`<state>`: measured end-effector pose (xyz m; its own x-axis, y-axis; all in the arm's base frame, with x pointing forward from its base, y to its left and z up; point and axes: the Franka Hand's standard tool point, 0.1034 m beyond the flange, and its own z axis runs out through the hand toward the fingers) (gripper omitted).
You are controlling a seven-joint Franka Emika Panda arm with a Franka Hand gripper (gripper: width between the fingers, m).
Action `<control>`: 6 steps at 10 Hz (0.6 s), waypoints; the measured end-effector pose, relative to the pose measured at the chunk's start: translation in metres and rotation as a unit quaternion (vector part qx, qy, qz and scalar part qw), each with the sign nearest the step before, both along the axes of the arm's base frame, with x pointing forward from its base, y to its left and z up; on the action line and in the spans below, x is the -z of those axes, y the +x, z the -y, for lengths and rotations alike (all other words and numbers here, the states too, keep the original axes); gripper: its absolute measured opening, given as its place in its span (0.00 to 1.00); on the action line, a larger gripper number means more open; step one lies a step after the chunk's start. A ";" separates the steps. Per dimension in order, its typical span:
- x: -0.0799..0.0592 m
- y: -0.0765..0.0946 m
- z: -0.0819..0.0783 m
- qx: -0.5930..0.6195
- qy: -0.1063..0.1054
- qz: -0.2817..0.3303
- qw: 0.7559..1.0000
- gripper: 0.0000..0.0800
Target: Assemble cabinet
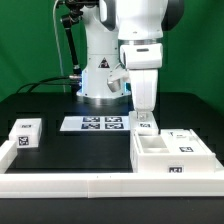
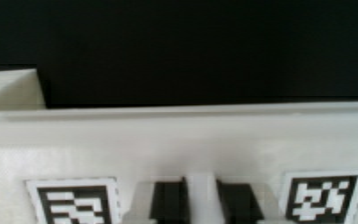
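Note:
The white cabinet body [image 1: 185, 152] lies at the exterior view's right, with an open tray section [image 1: 152, 147] and tagged panels. My gripper [image 1: 147, 118] stands straight down over its far left corner. In the wrist view the gripper [image 2: 201, 200] has its two dark fingers [image 2: 165, 202] pressed on either side of a thin white upright wall of the cabinet [image 2: 176, 140], between two tags [image 2: 73, 202]. A small white tagged box [image 1: 24, 134] sits apart at the exterior view's left.
The marker board [image 1: 92, 123] lies flat in front of the robot base. A long white border rail [image 1: 70, 182] runs along the front edge. A white corner [image 2: 5, 88] shows beyond the cabinet in the wrist view. The table top is black.

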<state>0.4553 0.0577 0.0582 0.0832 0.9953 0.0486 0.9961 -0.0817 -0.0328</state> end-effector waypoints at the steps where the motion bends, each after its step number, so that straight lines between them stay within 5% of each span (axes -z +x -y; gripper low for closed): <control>1: 0.000 0.000 -0.001 0.001 0.000 0.000 1.000 0.09; 6: 0.001 0.002 0.000 0.002 0.000 -0.002 1.000 0.09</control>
<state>0.4572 0.0579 0.0574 0.0883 0.9949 0.0488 0.9956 -0.0866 -0.0362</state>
